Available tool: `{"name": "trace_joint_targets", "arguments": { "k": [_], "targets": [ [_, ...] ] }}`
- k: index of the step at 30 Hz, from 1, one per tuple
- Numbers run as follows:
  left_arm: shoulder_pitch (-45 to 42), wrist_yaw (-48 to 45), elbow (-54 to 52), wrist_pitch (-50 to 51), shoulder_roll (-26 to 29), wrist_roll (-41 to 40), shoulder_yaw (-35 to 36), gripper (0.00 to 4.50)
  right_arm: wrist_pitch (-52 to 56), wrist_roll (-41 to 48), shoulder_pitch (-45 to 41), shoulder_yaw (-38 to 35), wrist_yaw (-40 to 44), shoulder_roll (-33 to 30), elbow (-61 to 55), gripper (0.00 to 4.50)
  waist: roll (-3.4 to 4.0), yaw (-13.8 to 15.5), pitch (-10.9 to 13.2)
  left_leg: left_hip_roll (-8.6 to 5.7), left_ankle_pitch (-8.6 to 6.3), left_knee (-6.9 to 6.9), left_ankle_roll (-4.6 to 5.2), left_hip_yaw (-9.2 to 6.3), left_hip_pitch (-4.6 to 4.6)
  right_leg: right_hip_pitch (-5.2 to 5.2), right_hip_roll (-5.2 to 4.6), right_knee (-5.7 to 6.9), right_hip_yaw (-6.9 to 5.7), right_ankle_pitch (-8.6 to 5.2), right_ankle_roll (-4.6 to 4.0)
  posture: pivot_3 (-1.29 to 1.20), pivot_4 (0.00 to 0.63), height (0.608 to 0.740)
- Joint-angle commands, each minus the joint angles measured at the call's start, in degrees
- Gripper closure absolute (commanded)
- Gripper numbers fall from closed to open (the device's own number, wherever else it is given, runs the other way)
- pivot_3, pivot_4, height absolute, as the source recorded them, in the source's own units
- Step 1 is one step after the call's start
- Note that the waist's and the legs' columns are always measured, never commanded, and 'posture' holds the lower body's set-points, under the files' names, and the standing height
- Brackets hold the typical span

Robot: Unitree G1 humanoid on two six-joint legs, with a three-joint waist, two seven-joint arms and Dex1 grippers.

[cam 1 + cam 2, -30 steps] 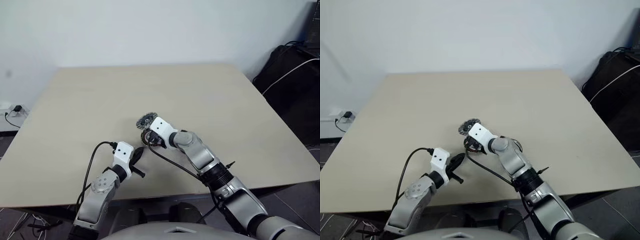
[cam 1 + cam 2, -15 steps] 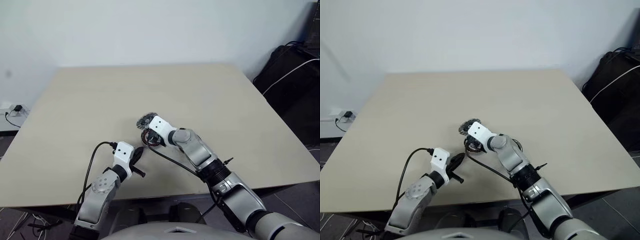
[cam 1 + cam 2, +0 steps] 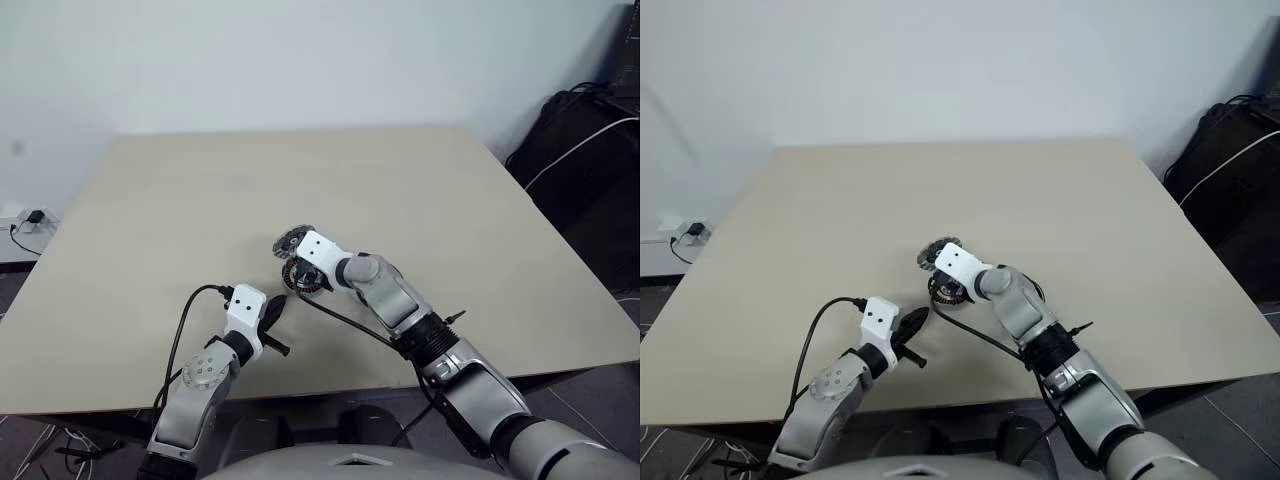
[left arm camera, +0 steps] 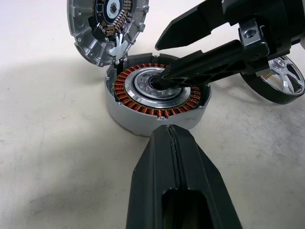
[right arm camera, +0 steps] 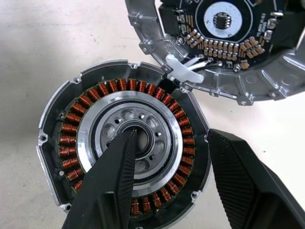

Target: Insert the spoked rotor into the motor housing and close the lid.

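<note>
Right tool [image 5: 169,167] hides part of motor housing [image 4: 157,98]; spoked rotor [image 4: 281,81] cut off.

The round grey metal motor housing [image 5: 121,152] looks dull, with shiny copper-brown wire inside. The pale beige worktop [image 3: 400,190] looks smooth and matt.

even bright light, sharp, soft shadows

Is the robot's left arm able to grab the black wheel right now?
Probably not yet. The spoked rotor lies beyond the motor housing, with the right gripper across the way.
</note>
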Motion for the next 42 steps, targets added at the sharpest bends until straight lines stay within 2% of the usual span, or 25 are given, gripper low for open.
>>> {"name": "trace_joint_targets", "arguments": {
  "k": [1,4,9,10,19,29,42],
  "targets": [
    [-0.28,-0.13,-2.03,-1.02,-0.21,-0.17,0.23,4.50,-0.81,-0.81,-0.93,0.74,0.78,0.14,-0.43,2.00,0.00,0.00,0.00,0.00,0.00,0.00,0.00,0.00,0.00,0.00,0.00,0.00,0.00,0.00,0.00,0.00,0.000,0.740],
    [-0.34,-0.04,-1.91,-1.07,-0.28,-0.15,0.27,4.50,-0.82,-0.98,-0.88,0.92,1.01,0.21,-0.56,2.63,0.00,0.00,0.00,0.00,0.00,0.00,0.00,0.00,0.00,0.00,0.00,0.00,0.00,0.00,0.00,0.00,0.000,0.740],
    [-0.53,0.01,-1.65,-1.19,-0.39,-0.16,0.31,4.50,-0.90,-1.06,-0.91,1.02,1.38,0.17,-0.59,4.28,0.00,-0.01,0.00,0.00,0.00,0.00,0.00,0.00,0.00,0.00,0.00,0.00,0.00,0.00,0.00,0.00,0.000,0.740],
    [-0.59,0.00,-1.59,-1.21,-0.41,-0.16,0.32,4.50,-0.89,-1.09,-0.91,1.01,1.47,0.16,-0.60,4.47,0.00,-0.03,0.00,0.00,0.00,0.00,0.00,0.00,0.00,0.00,0.00,0.00,0.00,0.00,0.00,0.00,0.000,0.740],
    [-1.01,-0.12,-1.31,-1.21,-0.53,-0.08,0.27,4.50,-0.71,-1.25,-0.57,0.59,1.82,0.18,-1.27,4.47,0.00,-0.05,0.00,0.00,0.03,0.01,-0.05,-0.01,0.02,0.01,0.00,0.03,0.01,0.00,0.00,0.00,0.000,0.740],
    [-1.19,-0.35,-1.43,-0.93,-0.26,-0.10,0.23,4.50,2.44,2.89,-0.21,-4.55,1.85,1.65,-6.09,4.47,0.01,-0.03,0.03,0.00,0.02,0.00,-0.04,-0.01,-0.01,-0.01,0.00,0.03,0.01,0.01,0.00,0.00,0.000,0.740],
    [-1.37,-0.84,-1.12,-1.24,0.07,-0.04,0.18,4.50,6.74,4.96,-0.52,-4.05,3.75,0.14,-7.67,4.47,0.00,0.02,0.03,0.00,0.01,0.00,-0.02,-0.02,-0.01,-0.01,-0.01,0.00,-0.01,0.00,0.00,0.00,0.000,0.740]
  ]
}}
